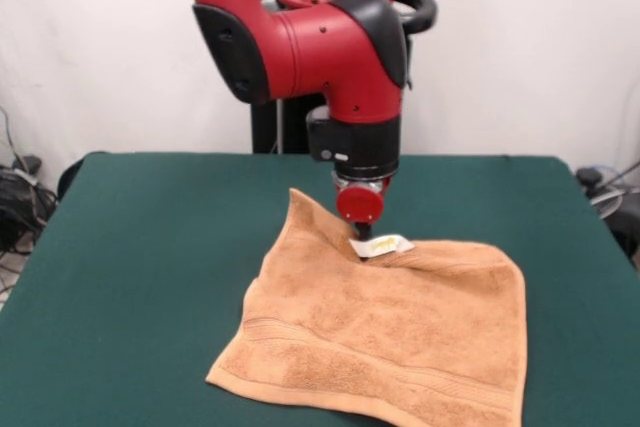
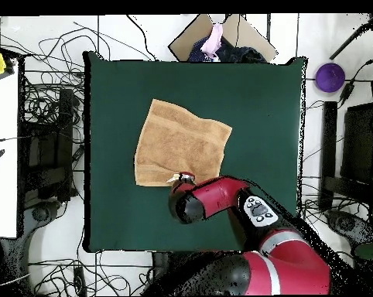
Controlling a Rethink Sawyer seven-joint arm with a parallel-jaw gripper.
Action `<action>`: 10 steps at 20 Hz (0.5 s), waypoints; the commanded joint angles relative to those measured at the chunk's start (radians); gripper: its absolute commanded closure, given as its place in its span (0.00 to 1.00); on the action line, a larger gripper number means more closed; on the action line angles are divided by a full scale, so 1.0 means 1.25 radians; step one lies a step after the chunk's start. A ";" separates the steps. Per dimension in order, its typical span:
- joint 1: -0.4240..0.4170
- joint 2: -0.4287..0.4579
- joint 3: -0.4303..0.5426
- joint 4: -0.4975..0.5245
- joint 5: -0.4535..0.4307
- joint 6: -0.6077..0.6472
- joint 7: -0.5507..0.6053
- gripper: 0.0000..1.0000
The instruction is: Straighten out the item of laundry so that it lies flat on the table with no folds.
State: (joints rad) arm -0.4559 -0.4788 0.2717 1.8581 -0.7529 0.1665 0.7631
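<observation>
- You have the red and black arm (image 1: 330, 47) reaching down over the far edge of the peach-orange terry towel (image 1: 385, 332), which lies on the dark green felt-topped table (image 1: 140, 247), a little right of centre in the front view and toward the near side.
- The gripper (image 1: 363, 234) sits right at the small white tag (image 1: 380, 245) on that far edge. The cloth puckers toward this spot, so it reads as pinching or pressing the hem there, but you cannot tell from either view whether the fingers are spread or pressed together; the red wrist hides them.
- My reading of why it is held there: the far-left corner (image 1: 300, 202) stands up off the table in a peak just left of the gripper, and a crease runs rightward from the tag. Taking the far edge is a sensible way to draw that slack out.
- The rest of the towel already lies mostly flat; the near hem with its woven border band (image 1: 330, 347) rests on the felt with a slight wave.
- In the overhead view the towel (image 2: 178, 143) is roughly square, so it has no strong long axis. It is turned slightly against the table edges, and the border bands run left to right in the front view.
- Judging by this, the job is well along, but not finished until that raised corner and crease are laid down.
</observation>
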 commanded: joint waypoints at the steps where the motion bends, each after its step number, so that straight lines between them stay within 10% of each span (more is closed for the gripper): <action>1: -0.023 0.118 0.142 -0.083 -0.070 0.154 -0.133 1.00; 10: -0.052 0.128 0.147 -0.080 -0.136 0.177 -0.138 1.00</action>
State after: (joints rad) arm -0.5157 -0.4785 0.3584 1.8494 -0.8011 0.2676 0.7621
